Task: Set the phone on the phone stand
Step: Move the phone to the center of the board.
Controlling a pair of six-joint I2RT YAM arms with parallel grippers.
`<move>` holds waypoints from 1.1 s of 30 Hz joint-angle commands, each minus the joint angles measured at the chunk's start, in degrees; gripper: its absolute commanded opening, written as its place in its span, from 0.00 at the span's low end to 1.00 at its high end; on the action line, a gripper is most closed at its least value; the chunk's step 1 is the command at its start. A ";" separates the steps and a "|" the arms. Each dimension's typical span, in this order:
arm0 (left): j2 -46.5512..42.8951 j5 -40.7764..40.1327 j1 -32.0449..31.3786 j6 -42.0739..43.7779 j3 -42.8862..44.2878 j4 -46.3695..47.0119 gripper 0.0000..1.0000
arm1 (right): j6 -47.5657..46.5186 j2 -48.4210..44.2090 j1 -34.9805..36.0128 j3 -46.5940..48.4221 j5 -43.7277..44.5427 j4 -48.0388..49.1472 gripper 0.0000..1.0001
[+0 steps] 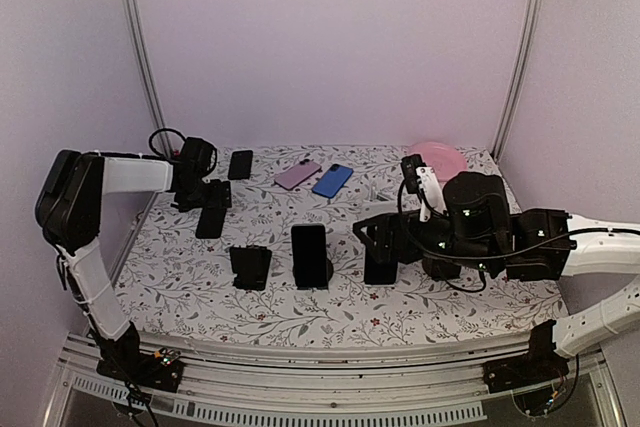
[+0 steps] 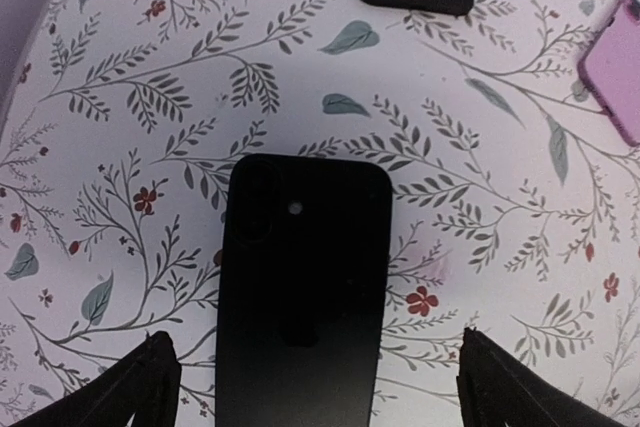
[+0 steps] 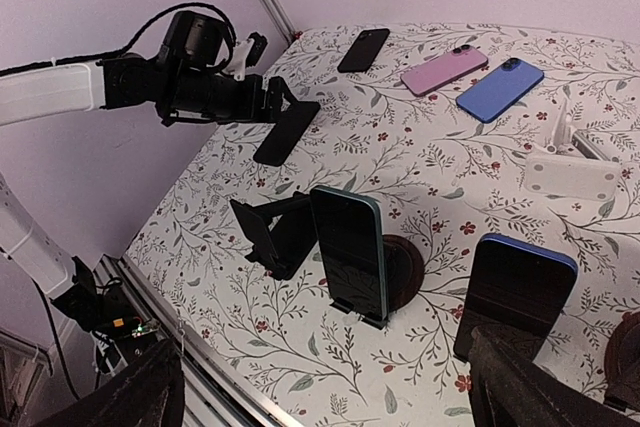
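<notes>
Phone, black [image 2: 300, 297], lies flat and back up on the floral table cover [image 2: 480, 147], beyond the empty stand [image 1: 250, 267] and to its left, well apart from it. The left gripper [image 2: 318, 382] hangs over the phone's near end with its jaws spread wide, one finger on either side of the phone's width, holding nothing. The right gripper [image 3: 330, 387] is also spread and empty, to the right of the empty stand.

Risks, as judged:
- The phone is thin and lies flush on the cover, so the fingers may skid over its edges or pinch the cover instead.
- A grip at one end only could let the phone swing or slip during the carry.
- A propped phone [image 3: 350, 252] stands just right of the empty stand. A wide approach could knock it over or shift the stand.

View differences: the left wrist view shows that the fingers straddle the phone, but it shows no stand. The right wrist view shows the empty stand's tilted rest and its neighbours. Neither view shows clearly how high the left fingers are above the cover.
</notes>
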 commanded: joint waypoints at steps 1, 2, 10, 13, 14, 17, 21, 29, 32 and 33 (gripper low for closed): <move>3.96 -2.18 0.76 2.80 1.67 -0.75 0.97 | 0.95 -0.51 -0.29 -0.56 -0.67 1.16 0.99; 4.86 -3.37 0.78 2.94 2.13 -1.23 0.97 | 0.98 -0.66 -0.32 -0.70 -0.68 1.11 0.99; 9.79 -2.10 1.27 3.45 3.66 -1.97 0.97 | 1.15 -1.22 -0.33 -1.17 -0.67 1.28 0.99; 11.30 -1.57 1.40 3.48 4.05 -2.10 0.97 | 1.15 -1.31 -0.30 -1.19 -0.83 1.36 0.99; 11.73 -1.33 1.46 3.50 4.14 -2.04 0.97 | 1.31 -1.31 -0.28 -1.25 -0.92 1.35 0.99; 12.93 -1.33 1.62 3.29 4.56 -2.24 0.90 | 1.48 -1.29 -0.33 -1.53 -0.98 1.37 0.99; 13.25 -1.26 1.91 2.78 5.06 -2.82 0.89 | 1.55 -1.14 -0.26 -1.41 -1.01 1.35 0.99; 11.39 0.84 1.83 1.60 2.99 -4.06 0.70 | 1.39 -0.76 -0.33 -1.36 -1.43 2.45 0.99; 8.43 2.28 1.65 0.96 -0.08 -3.04 0.66 | 1.29 -0.15 -0.33 -1.20 -2.12 3.22 0.99; 7.14 2.40 1.52 0.70 -1.09 -2.99 0.66 | 1.25 0.03 -0.30 -1.05 -2.41 3.41 0.99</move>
